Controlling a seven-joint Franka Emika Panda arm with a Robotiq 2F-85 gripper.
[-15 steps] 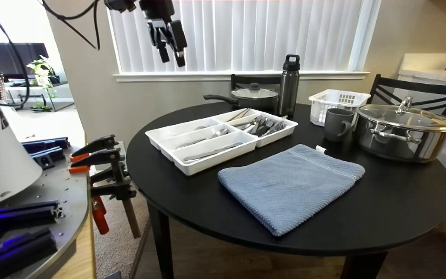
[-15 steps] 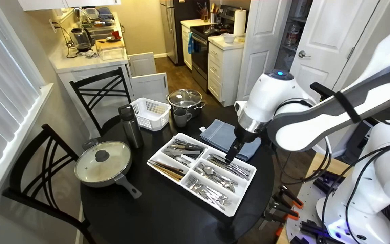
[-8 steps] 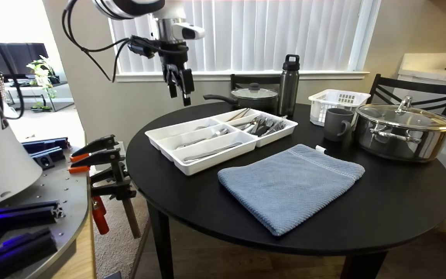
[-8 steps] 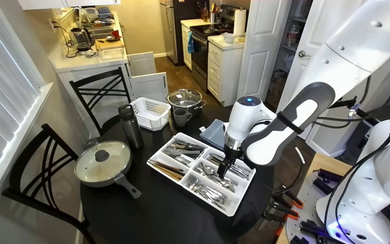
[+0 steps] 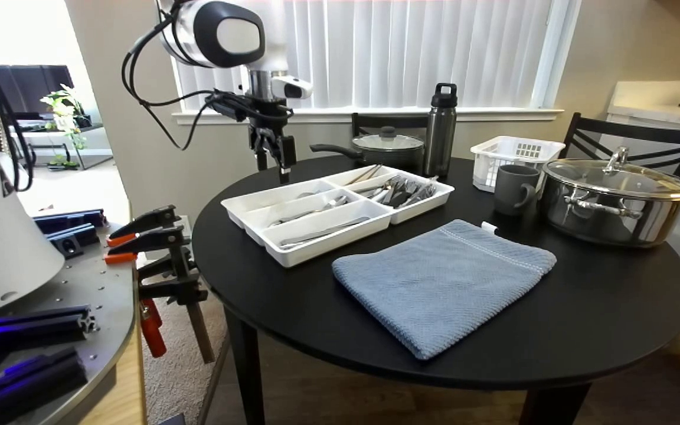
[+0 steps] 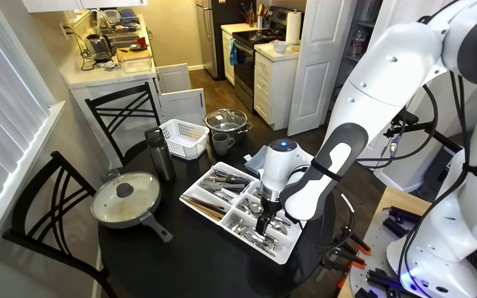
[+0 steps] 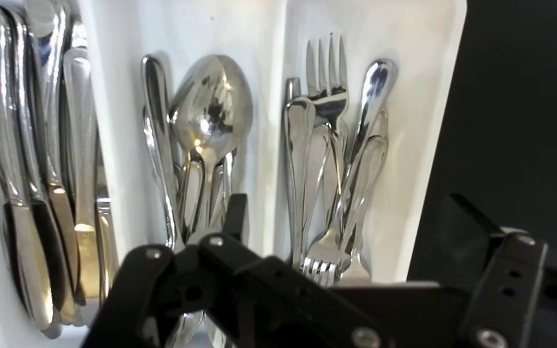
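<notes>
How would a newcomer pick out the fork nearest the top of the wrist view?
On the round black table lies a white cutlery tray. In the wrist view, take its rightmost compartment. There the fork points its four tines at the top edge, whereas its neighbours show only handle ends that way.

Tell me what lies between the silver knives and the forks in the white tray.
Spoons, in the compartment between the knives and the forks; the wrist view shows this.
</notes>
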